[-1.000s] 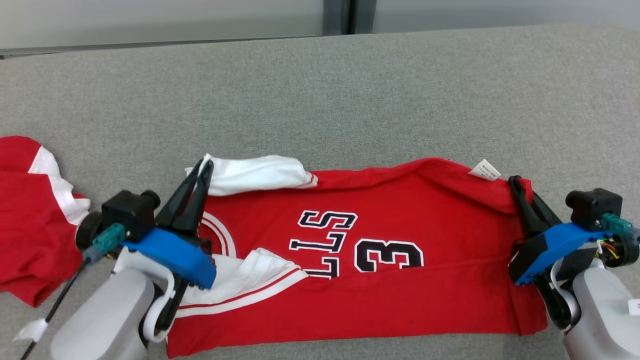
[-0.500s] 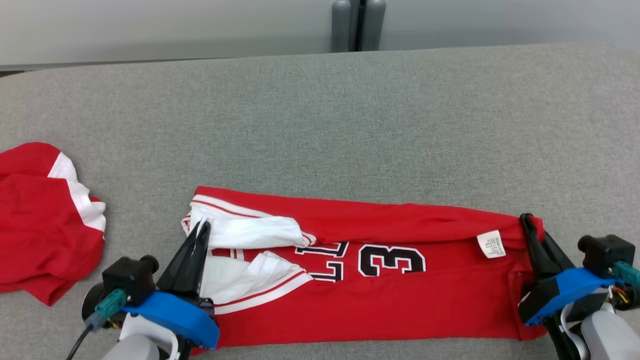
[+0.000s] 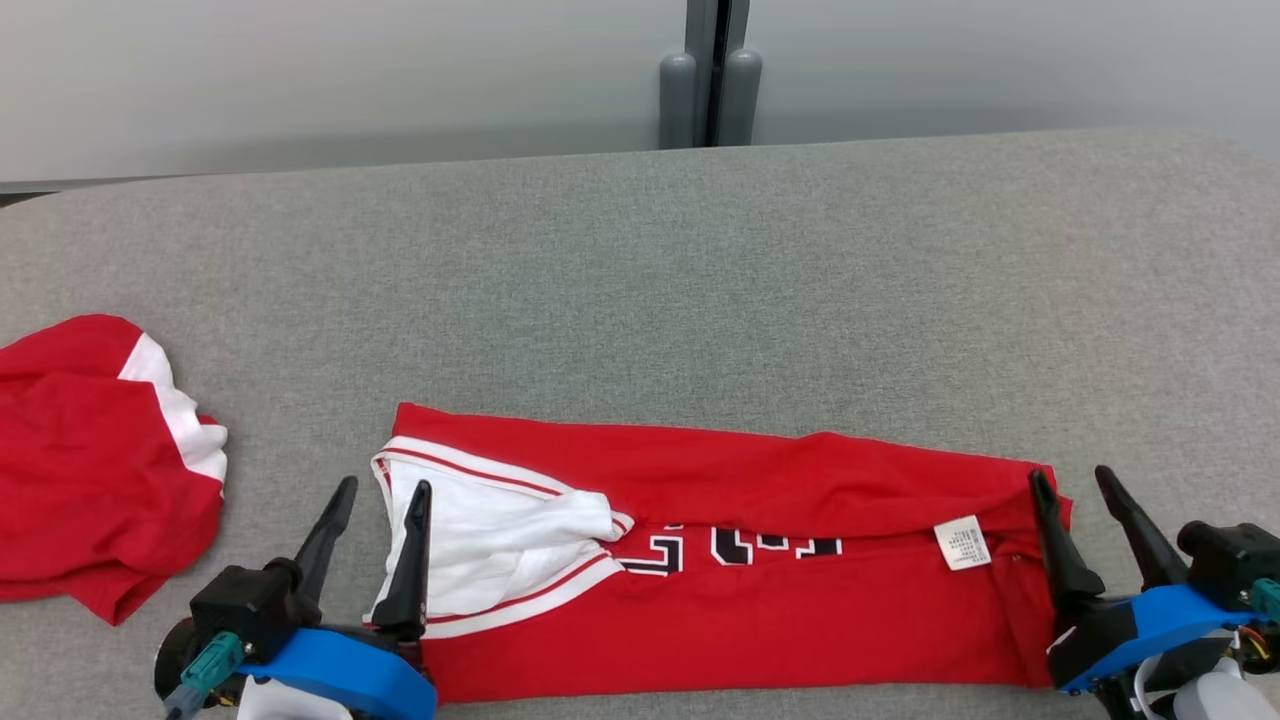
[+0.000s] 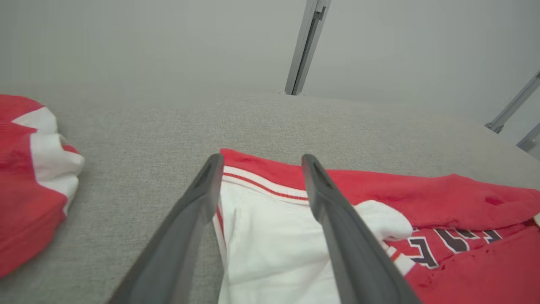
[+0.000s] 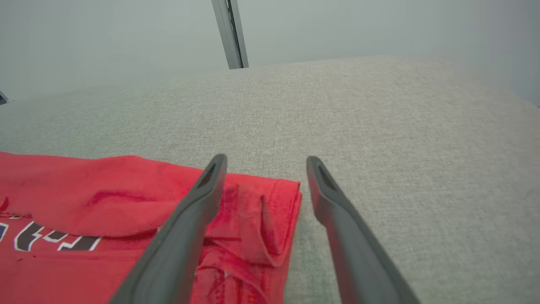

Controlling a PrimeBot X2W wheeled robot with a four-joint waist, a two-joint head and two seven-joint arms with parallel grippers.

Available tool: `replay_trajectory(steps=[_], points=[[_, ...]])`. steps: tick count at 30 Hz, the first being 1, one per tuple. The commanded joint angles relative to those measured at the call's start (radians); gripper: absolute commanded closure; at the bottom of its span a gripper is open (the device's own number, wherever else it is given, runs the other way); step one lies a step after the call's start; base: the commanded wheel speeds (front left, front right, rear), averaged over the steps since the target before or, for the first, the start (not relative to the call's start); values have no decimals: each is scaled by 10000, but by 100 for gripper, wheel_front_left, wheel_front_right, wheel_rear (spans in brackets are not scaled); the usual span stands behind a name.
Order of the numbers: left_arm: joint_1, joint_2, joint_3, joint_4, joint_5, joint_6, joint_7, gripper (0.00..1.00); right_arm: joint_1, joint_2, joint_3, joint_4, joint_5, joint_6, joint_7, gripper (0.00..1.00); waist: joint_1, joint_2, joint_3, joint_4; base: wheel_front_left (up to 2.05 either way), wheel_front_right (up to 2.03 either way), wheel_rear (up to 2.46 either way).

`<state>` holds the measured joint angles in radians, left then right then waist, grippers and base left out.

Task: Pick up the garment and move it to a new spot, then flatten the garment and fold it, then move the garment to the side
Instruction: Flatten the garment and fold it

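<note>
Lying flat along the near edge of the grey fabric surface [image 3: 640, 270]: the red shirt [image 3: 800, 620], folded lengthwise into a long band that runs left to right. The far edge is doubled over toward the near side and covers the top of the black-and-white lettering [image 3: 740, 545]. A white panel [image 3: 480, 530] with red trim is bunched at the band's left end. A small white label [image 3: 962, 543] lies near the right end.

Left end effector [image 3: 383, 485]: fingers spread wide, at the shirt's left end. In the left wrist view the finger [image 4: 185, 236] on that view's left sits over bare grey fabric just beside the shirt's edge, and the other sits over the white panel. The trimmed edge lies between them. Cannot tell whether either fingertip touches the cloth.

Right end effector [image 3: 1069, 475]: fingers spread wide, at the shirt's right end. In the right wrist view one finger [image 5: 185, 228] crosses the folded red corner and the other is over bare surface. The shirt's end hem lies between the two. Contact cannot be told here either.

A second red-and-white cloth [image 3: 100, 470] lies crumpled at the surface's left, well apart from the shirt. A grey post [image 3: 710, 85] stands against the pale wall [image 3: 300, 80] behind the far edge.
</note>
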<state>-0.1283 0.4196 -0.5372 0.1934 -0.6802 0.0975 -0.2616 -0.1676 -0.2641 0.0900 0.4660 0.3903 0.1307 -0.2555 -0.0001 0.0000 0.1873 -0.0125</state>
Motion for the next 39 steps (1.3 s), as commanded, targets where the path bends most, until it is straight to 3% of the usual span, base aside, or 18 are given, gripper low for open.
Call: replay_trajectory(steps=[1,11,22,30,31,32,34,35,39], points=[[108,-101,224,-150,254,88,-47,0,180,-29,-91,-143,34,2,-55,0,1,0,-42,-25,0,0,0],[841,-1306,2682,-1392,2579,331,-46,0,15,35,-816,-491,-39,3,245,0,1,0,-142,57,0,0,0],[1282,-2522,4408,-1280,4207,-366,-48,0,-101,747,-1056,506,-220,2,1407,0,1,0,-5,180,0,0,0],[1368,-3006,5116,-857,4836,-864,-48,0,226,1145,-834,1206,-166,2,2027,0,1,0,-5,170,0,0,0],[1372,-3049,5184,-816,4903,-907,-48,0,262,1209,-802,1266,-117,3,2093,4,1,0,-8,169,0,0,0],[1368,-3086,5242,-781,4983,-960,-48,0,283,1259,-752,1317,-81,3,2137,28,1,0,-11,168,0,0,0],[1348,-3163,5347,-726,5113,-1027,-48,0,274,1360,-699,1398,65,3,2190,61,1,0,-24,168,0,0,0],[1338,-3192,5399,-703,5180,-1074,-48,0,239,1393,-686,1419,107,3,2187,100,1,0,-31,168,0,0,0],[1349,-3285,5565,-600,5394,-1174,-48,0,83,1430,-720,1416,295,2,2070,100,1,0,-77,156,0,0,0]])
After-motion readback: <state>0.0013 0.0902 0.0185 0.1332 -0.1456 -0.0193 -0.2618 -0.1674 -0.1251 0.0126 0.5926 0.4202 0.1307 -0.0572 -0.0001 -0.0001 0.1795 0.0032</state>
